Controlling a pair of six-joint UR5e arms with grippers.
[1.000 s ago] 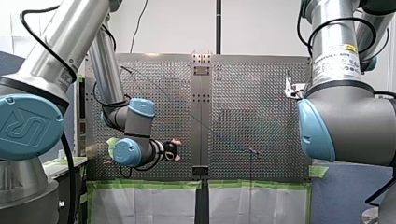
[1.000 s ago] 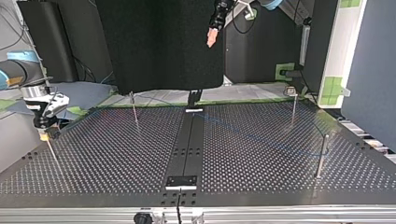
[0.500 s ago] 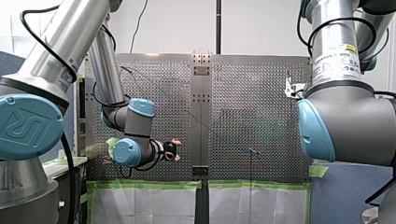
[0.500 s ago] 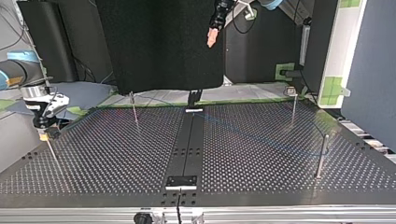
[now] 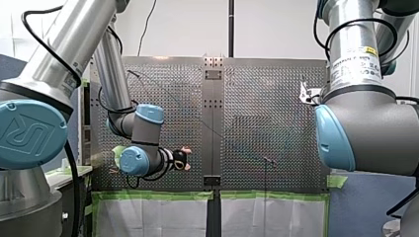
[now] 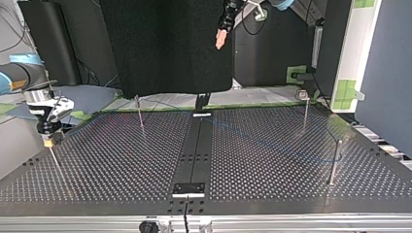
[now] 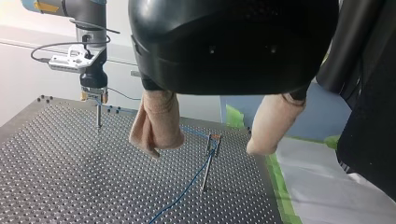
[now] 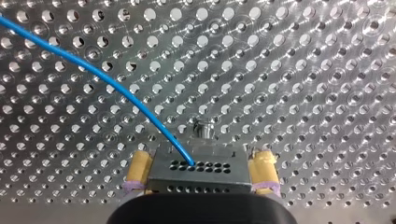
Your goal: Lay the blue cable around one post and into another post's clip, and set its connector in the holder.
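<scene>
We see a perforated metal worktop (image 6: 272, 170) carrying thin upright posts. Our right gripper (image 6: 48, 140) hangs directly above the post (image 6: 54, 160) nearest it. Its yellow-padded fingers (image 8: 139, 170) are clamped on the connector (image 8: 196, 169), just over that post's top. The blue cable (image 8: 93, 74) leaves the connector and runs away from the post to a clip (image 7: 214, 139) on a second one. Our left gripper (image 6: 220, 42) is high, well apart from the post, its beige fingers spread and holding nothing.
</scene>
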